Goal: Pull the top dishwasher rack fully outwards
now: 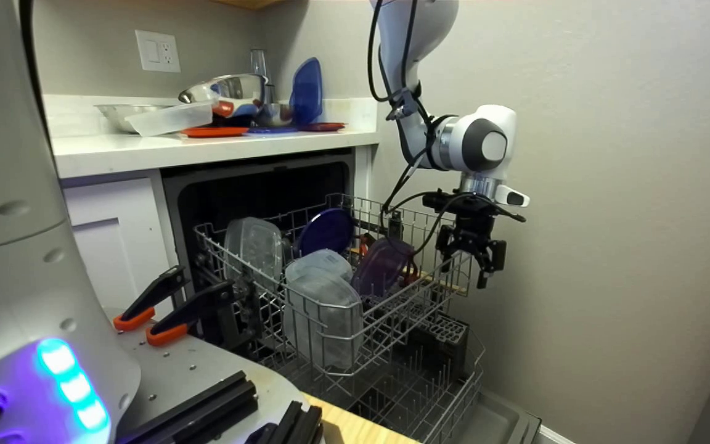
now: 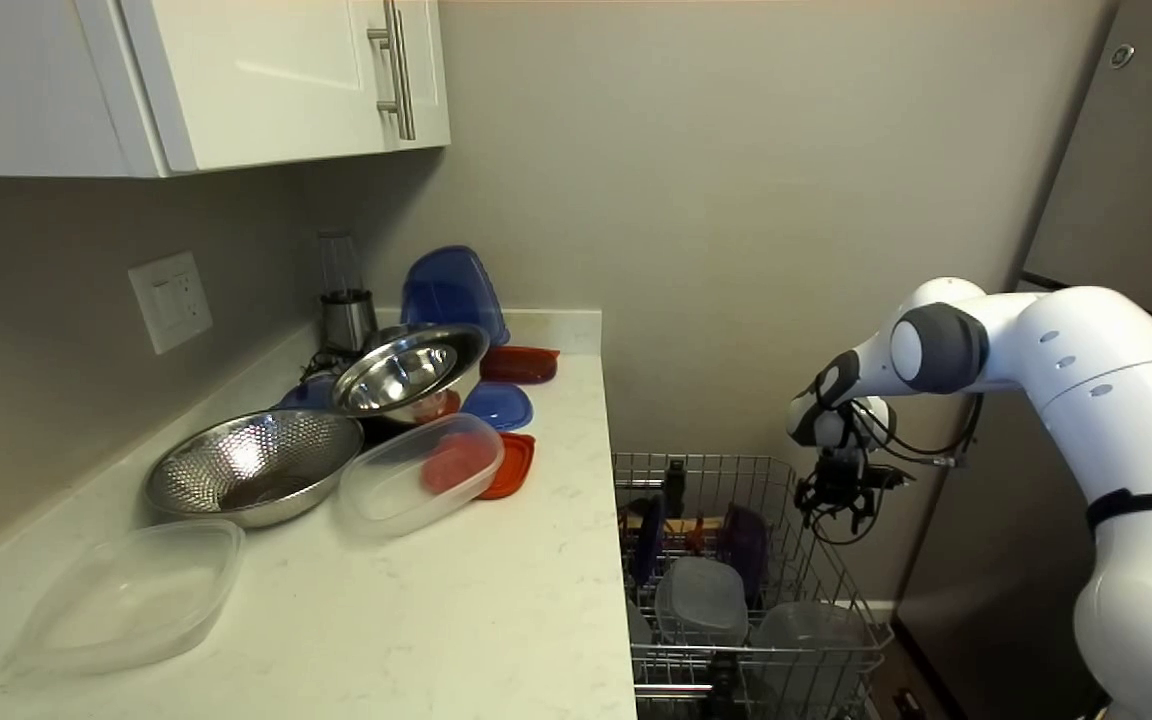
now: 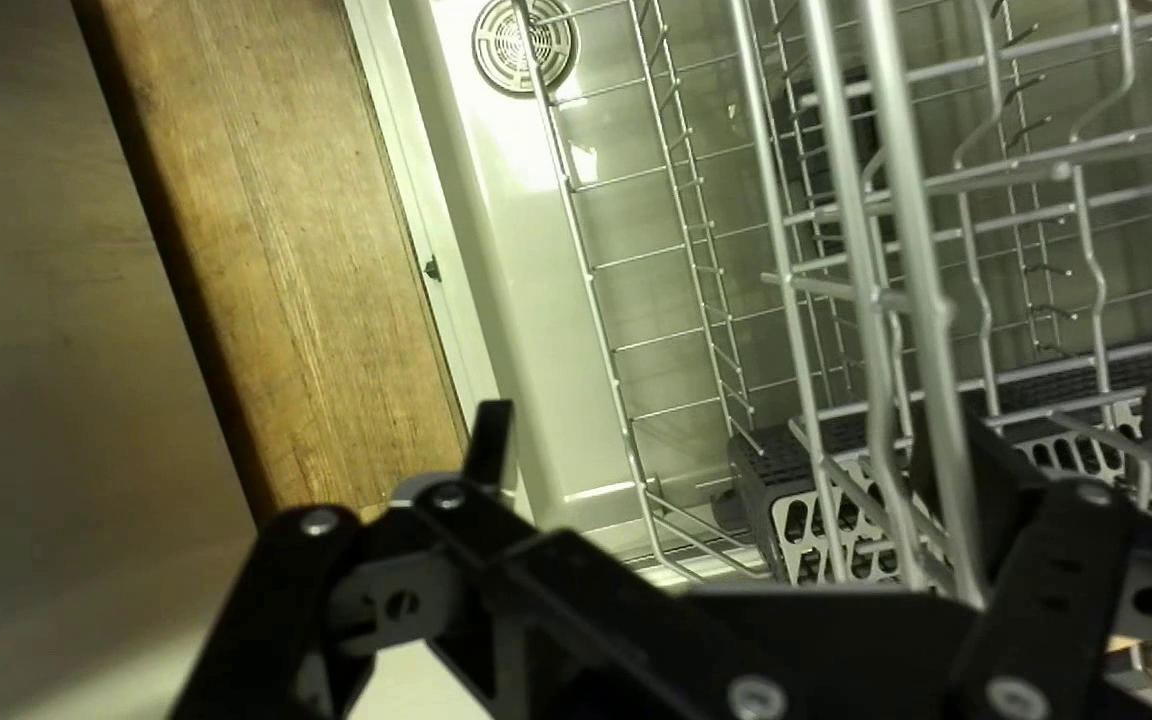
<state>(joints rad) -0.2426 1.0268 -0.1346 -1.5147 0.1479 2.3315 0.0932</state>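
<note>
Top dishwasher rack (image 3: 906, 150) is drawn out of the dishwasher (image 1: 256, 191), containers (image 1: 253, 237) in it. In an exterior view, gripper (image 1: 465, 272) sits at its 3 o'clock, fingers spread wide, straddling front rim; contact unclear. Lower rack (image 3: 593, 268) at 5 o'clock.

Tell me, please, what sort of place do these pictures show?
Very probably a kitchen: an open dishwasher stands under a white counter, its top rack drawn out and holding plastic containers, and a metal colander rests on the counter.

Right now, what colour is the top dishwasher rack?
The top dishwasher rack is silvery grey, best seen in the wrist view.
</note>
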